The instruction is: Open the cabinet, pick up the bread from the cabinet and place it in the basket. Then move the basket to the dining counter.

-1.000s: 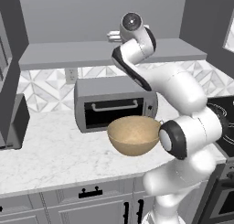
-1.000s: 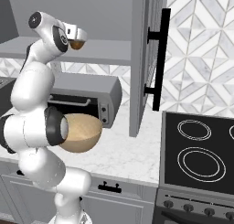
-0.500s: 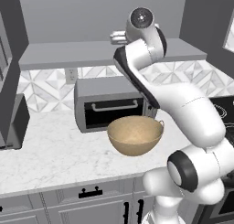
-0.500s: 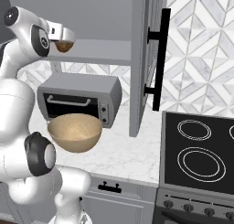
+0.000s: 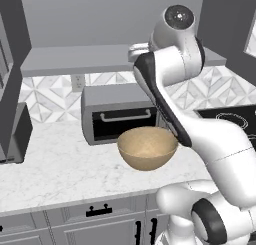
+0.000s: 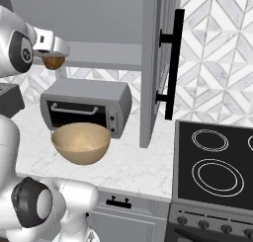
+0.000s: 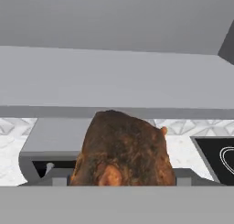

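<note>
My gripper (image 6: 52,57) is shut on the bread (image 6: 53,62), a small golden-brown lump that looms large in the hand view (image 7: 123,150). It hangs in front of the open cabinet's grey shelf (image 6: 104,56), above the toaster oven's left end. The cabinet's right door (image 6: 157,63) stands swung out with its long black handle (image 6: 173,63). The tan basket (image 5: 147,148) sits on the marble worktop in front of the toaster oven, below and to the right of the bread (image 6: 81,142). In the left base view my arm hides the bread. The dining counter is out of view.
A grey toaster oven (image 6: 86,107) stands on the worktop behind the basket. A black stovetop (image 6: 217,162) lies to the right. A dark appliance (image 5: 17,131) stands at the left, beside the cabinet's other open door (image 5: 10,74). Grey drawers (image 5: 95,214) run below.
My arm has drawn back out of the cabinet with the bread held, which moved left and slightly down in the right base view. Basket and doors have stayed put.
</note>
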Robot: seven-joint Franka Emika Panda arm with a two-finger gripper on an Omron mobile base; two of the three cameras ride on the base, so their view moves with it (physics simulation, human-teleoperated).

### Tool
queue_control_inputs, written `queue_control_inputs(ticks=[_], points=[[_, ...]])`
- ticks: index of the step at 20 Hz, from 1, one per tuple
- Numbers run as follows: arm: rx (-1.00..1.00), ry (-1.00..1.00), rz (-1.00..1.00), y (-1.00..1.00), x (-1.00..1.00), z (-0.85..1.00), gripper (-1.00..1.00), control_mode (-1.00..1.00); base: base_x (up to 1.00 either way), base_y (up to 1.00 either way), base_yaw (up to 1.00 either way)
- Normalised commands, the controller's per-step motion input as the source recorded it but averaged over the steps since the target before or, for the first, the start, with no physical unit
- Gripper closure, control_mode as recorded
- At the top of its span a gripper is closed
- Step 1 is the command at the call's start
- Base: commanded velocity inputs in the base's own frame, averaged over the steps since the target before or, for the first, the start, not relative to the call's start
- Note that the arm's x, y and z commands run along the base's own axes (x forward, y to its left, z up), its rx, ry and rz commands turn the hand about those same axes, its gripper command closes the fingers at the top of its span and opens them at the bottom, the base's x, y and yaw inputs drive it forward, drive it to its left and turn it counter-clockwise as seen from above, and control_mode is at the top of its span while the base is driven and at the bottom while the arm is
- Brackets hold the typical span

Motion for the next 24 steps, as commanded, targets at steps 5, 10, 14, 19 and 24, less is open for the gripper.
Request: queue_control_inputs(ticks=[5,10,14,19,24], points=[[0.00,0.17,0.03,0.00,-1.00,-0.79,1.00,-1.00,0.00,0.00,0.00],[0.07,0.00,0.15,0.00,-0.90,-0.88,1.00,-1.00,0.00,0.00,0.00],[0.09,0.16,0.04,0.01,-0.08,-0.84,1.00,-1.00,0.00,0.00,0.00],[0.06,0.27,-0.01,-0.02,0.10,-0.71,1.00,-1.00,0.00,0.00,0.00],[0.00,0.20,-0.02,-0.01,0.33,-0.41,1.00,-1.00,0.00,0.00,0.00]])
